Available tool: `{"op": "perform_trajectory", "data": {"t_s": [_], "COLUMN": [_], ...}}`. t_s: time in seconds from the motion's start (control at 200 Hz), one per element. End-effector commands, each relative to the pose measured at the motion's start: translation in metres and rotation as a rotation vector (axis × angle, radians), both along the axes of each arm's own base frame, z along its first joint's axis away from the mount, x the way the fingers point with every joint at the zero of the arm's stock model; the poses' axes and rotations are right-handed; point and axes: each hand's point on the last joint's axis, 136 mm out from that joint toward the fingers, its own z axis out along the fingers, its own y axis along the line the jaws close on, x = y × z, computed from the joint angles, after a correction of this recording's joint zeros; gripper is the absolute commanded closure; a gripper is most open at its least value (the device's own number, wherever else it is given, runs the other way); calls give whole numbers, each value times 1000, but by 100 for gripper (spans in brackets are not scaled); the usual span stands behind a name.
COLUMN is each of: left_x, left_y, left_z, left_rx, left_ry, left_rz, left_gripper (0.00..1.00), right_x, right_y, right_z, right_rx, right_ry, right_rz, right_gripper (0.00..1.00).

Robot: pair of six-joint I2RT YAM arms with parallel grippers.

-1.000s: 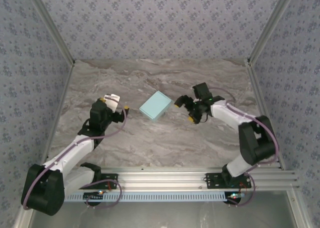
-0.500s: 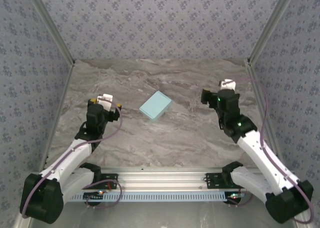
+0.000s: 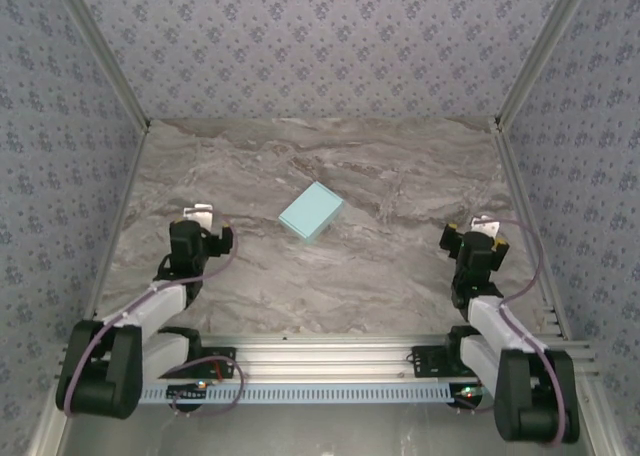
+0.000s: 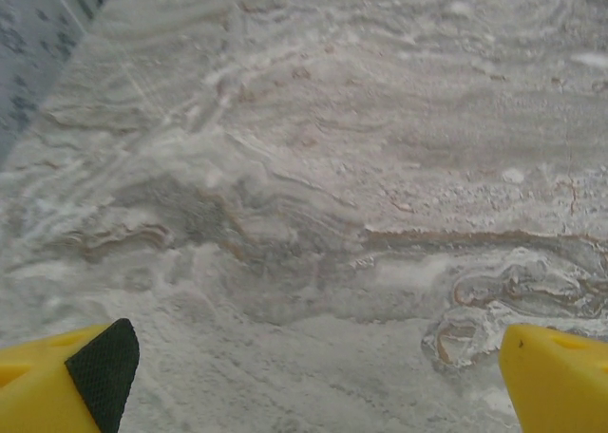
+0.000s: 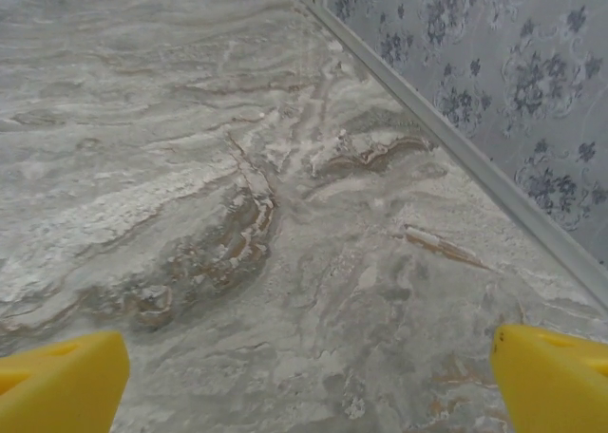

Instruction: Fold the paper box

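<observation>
The paper box (image 3: 311, 212) lies as a compact pale turquoise rectangle in the middle of the marble table, turned diagonally, with nothing touching it. My left gripper (image 3: 202, 221) sits well to its left, drawn back toward the near edge. In the left wrist view the left gripper (image 4: 319, 376) is open, yellow fingertips (image 4: 71, 376) wide apart over bare marble. My right gripper (image 3: 477, 231) rests far right of the box. Seen from the right wrist, the right gripper (image 5: 312, 376) is open too, its yellow fingertips (image 5: 551, 376) spread with nothing between them.
Patterned walls enclose the marble table (image 3: 330, 276) on three sides. A metal rail (image 5: 456, 139) along the right wall runs close beside the right gripper. An aluminium frame (image 3: 330, 356) with both arm bases lines the near edge.
Both arms have pulled back from the box toward the near edge. The right gripper swung away from beside the box to the right side. The box has stayed put.
</observation>
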Motion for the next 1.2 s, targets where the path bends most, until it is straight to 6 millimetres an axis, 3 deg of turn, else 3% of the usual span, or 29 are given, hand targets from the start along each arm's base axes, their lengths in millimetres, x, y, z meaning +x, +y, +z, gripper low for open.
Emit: {"op": "perform_trajectory", "data": {"t_s": [0.0, 0.13, 0.275, 0.355, 0.46, 0.53, 0.665, 0.874, 1.194], "left_x": [26, 47, 68, 67, 63, 62, 63, 70, 74], "left_y": [-10, -12, -13, -18, -8, 5, 7, 30, 25], "left_z": [24, 22, 9, 8, 13, 19, 24, 0, -4], "left_rx": [-59, -97, -78, -83, -74, -71, -78, -221, -172], "left_ry": [-97, -97, 13, 25, -20, -66, -127, -137, -98], "left_rz": [-31, -24, -15, -47, -17, 28, -17, 8, 11], "left_gripper": [1, 1, 1, 1, 1, 1, 1, 1, 1], "right_x": [33, 61, 78, 85, 91, 92, 92, 93, 98], "right_y": [18, 22, 44, 52, 54, 49, 49, 49, 50], "right_z": [33, 29, 5, -1, -5, -9, -8, -8, -10], "right_rx": [-54, 13, -40, -57, -50, -21, -16, -15, 13], "right_ry": [-176, -173, -104, -93, -53, -28, -33, -31, -6], "right_rz": [155, 176, 266, 304, 317, 305, 314, 313, 334], "right_gripper": [0, 0, 0, 0, 0, 0, 0, 0, 0]}}
